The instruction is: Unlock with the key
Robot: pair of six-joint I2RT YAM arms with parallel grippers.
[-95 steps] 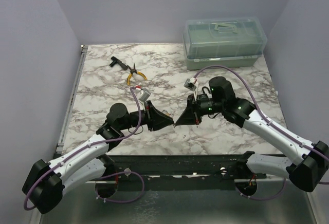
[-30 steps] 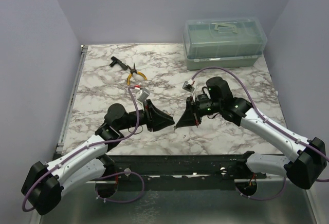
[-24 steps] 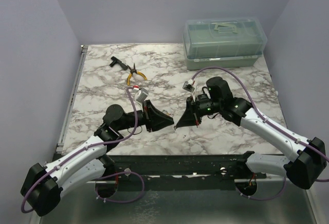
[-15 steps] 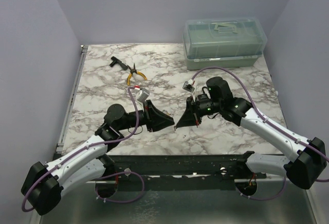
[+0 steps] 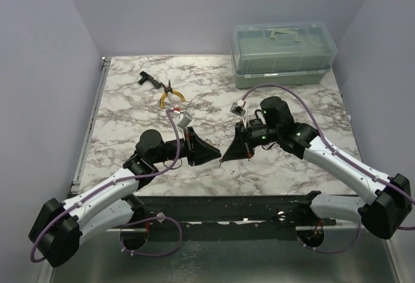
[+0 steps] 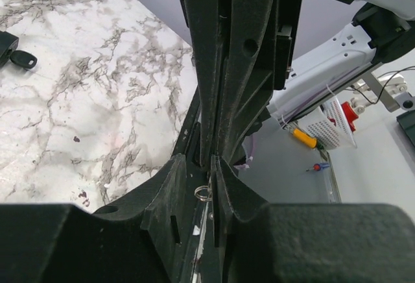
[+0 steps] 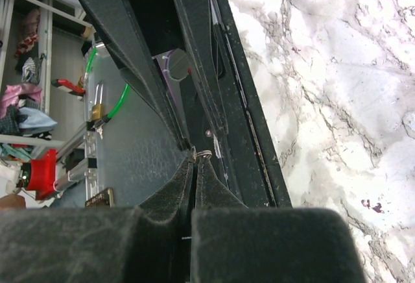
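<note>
right tool (image 7: 194,159) clamps one key (image 6: 203,193) (tiny ring showing); left tool (image 6: 200,166) ajar around it.

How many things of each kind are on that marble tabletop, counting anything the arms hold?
Translucent lidded box: 1
Yellow-handled pliers: 1
Small black tool, maybe in pieces: 1
Key, only its ring showing at the shut right gripper's tips: 1
Black thing with a dark oval end: 1
Total: at least 5

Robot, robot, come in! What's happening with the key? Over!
Right gripper shut on the key, just its silver loop poking out. Left gripper: jaws narrow around that loop, grip unclear. Pliers far back, not in the way.
</note>
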